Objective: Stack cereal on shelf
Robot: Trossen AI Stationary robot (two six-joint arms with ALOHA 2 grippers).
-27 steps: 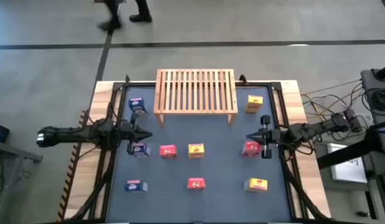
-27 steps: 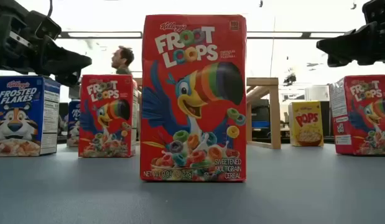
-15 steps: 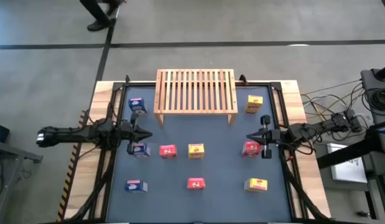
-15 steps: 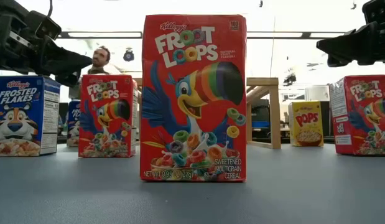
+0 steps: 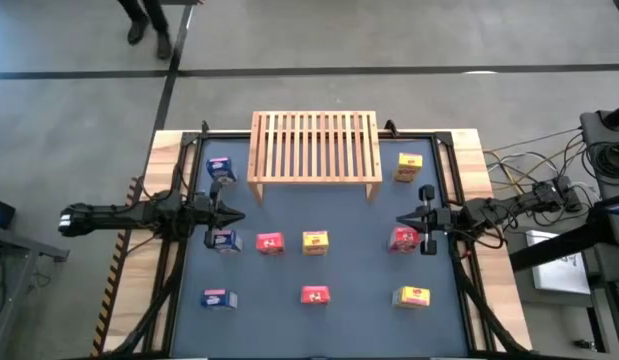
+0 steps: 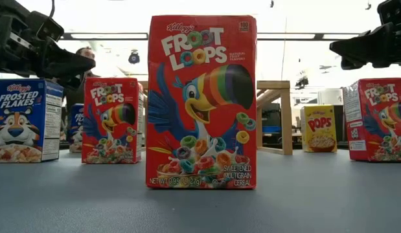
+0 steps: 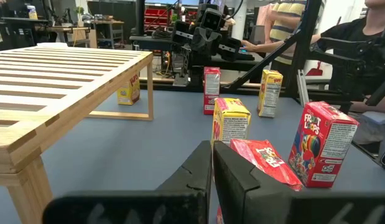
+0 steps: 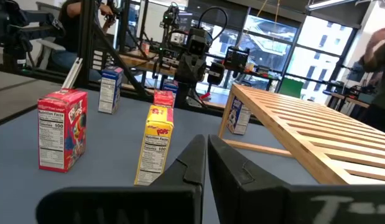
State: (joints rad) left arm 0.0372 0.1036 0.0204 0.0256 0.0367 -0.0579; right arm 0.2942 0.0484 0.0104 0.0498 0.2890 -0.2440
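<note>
Cereal boxes all stood on the blue worktop, scattered from nine o'clock round through six to two o'clock of the shelf, whose slatted top at twelve o'clock carried none, so by my judgement the stacking had not begun and every box was left to place. Both hands hung above the worktop with fingers pressed together and nothing between them: the left hand at nine o'clock just above a blue box, the right hand at three o'clock just beside a red box.
</note>
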